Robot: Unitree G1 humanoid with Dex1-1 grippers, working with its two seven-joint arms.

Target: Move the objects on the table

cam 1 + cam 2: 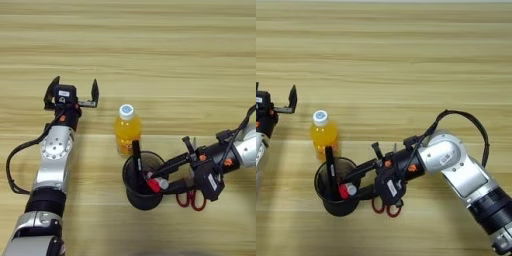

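Table [150, 45] is light wood, matt, with plank grain; bottle [127, 131] is clear glossy plastic with a smooth white cap; pen cup [143, 192] is matt black; both arms have brushed silver metal-looking shells, and left gripper [71, 95] has matt black fingers.

I see a pale wood surface [150, 45] with horizontal plank grain lines, and on it a clear bottle [127, 131] of orange drink with a white cap marked pale blue on top. Beside it the pen cup [143, 181] is black, holding a black-capped marker [137, 157] and something with a red end [153, 184], and red scissor handles [191, 199] show just past it. Both arms are silver with black joints, orange dots near the black jaws, and black cables.
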